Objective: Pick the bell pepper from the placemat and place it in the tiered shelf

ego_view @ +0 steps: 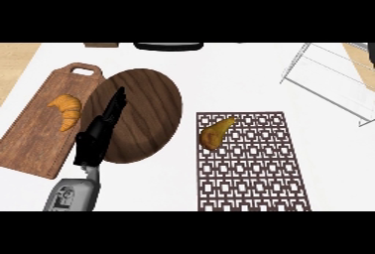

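Note:
A yellow-orange bell pepper (217,133) lies on its side at the upper left corner of the brown patterned placemat (253,168). The white wire tiered shelf (333,79) stands at the back right of the counter. My left hand (100,134) reaches up from the lower left with straight fingers, over the left part of a dark wooden plate (150,111). It holds nothing and is well left of the pepper. My right hand is out of view.
A wooden cutting board (44,129) with a croissant (67,110) on it lies at the left. A dark object (168,46) sits at the back edge of the white counter.

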{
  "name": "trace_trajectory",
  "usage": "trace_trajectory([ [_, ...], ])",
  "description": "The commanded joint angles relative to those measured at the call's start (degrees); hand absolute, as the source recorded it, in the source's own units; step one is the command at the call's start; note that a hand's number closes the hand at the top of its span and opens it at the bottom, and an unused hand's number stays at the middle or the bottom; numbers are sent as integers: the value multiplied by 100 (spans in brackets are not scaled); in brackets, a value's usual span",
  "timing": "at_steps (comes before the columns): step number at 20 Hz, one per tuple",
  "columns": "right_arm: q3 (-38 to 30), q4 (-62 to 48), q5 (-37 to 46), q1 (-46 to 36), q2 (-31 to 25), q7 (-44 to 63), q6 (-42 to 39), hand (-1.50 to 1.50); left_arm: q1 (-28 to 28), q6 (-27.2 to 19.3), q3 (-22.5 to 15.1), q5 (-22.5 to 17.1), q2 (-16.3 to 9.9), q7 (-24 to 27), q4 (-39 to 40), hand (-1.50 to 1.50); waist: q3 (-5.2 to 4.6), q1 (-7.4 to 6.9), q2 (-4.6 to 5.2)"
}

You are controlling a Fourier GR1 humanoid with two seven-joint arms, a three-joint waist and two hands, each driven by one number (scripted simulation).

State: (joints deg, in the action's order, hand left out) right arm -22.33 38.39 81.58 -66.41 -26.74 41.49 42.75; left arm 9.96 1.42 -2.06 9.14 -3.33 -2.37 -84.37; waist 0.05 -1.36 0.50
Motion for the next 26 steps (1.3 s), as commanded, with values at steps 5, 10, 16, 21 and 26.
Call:
trace_trajectory([
  [5, -204, -676, -563, -122, -241, -567, 605, 150, 193, -154, 52, 148, 64, 176, 460, 0, -5, 35, -8],
  [10, -87, -817, 744, 83, -740, 1170, 62, -150, 270, -125, 122, 74, 10, -144, 268, 0, -12, 94, -25],
  [16, -188, -306, 568, 500, -429, 1399, 320, -150, -156, -100, 20, 82, 54, 13, 76, 0, -5, 97, -54],
  [21, -398, 37, -7, 377, -248, 994, 670, -150, 89, 7, 251, -45, -82, 278, 419, 0, -6, 112, -40],
  [26, -332, 552, -637, 379, -242, 498, 187, -150, 158, 202, 297, -183, -220, -223, 50, 0, -5, 139, -66],
])
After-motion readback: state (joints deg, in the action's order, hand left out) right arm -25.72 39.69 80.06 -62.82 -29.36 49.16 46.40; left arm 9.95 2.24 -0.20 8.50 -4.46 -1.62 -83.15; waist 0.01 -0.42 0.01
